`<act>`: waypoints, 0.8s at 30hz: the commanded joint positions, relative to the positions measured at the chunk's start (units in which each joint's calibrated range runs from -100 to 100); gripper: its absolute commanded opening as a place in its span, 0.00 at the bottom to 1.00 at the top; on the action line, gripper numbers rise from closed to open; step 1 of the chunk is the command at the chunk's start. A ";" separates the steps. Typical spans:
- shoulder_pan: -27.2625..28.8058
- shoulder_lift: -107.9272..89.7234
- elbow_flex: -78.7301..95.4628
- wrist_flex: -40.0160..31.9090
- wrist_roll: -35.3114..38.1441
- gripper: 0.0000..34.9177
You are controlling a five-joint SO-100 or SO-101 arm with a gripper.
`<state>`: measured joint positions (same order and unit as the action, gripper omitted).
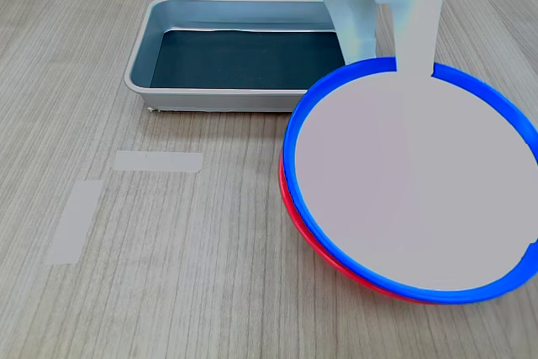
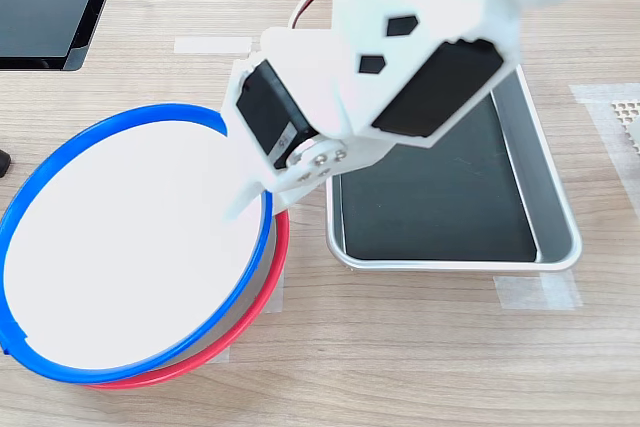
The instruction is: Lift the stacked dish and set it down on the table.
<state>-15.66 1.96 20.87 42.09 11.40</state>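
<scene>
Nearest us, the blue-rimmed dish [image 1: 395, 208] [image 2: 120, 247], pale inside, sits tilted on the red-rimmed dish [image 1: 307, 237] [image 2: 275, 257] beside the tray [image 1: 168, 18] [image 2: 555, 197] on the counter [image 1: 151, 275] [image 2: 400, 347]; our tool [image 1: 395, 60] [image 2: 245, 187] pinches its rim.

My hand [image 2: 262, 179] is smooth white plastic with a slight sheen, its motor blocks matt black. The blue-rimmed dish [image 1: 418, 195] has a glossy plastic-looking rim and a flat, matt pale inside; the red-rimmed dish [image 1: 313, 238] under it shines likewise. The tray [image 2: 553, 187] is brushed grey metal with a dull dark bottom. The bench [image 1: 168, 283] is matt wood-grain, with pale matt tape strips [image 1: 158, 161].
</scene>
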 commanded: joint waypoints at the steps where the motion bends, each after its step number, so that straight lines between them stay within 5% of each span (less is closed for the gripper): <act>1: 0.84 0.73 -2.98 -3.25 -0.24 0.40; 7: 1.50 3.45 -4.17 -4.66 0.05 0.41; 12: 1.78 5.25 -5.71 -4.66 0.15 0.27; 17: 1.97 5.84 -6.72 -4.32 0.29 0.02; 24: 1.78 3.11 -6.17 -3.99 -0.83 0.00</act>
<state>-13.36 8.18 16.61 38.42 11.21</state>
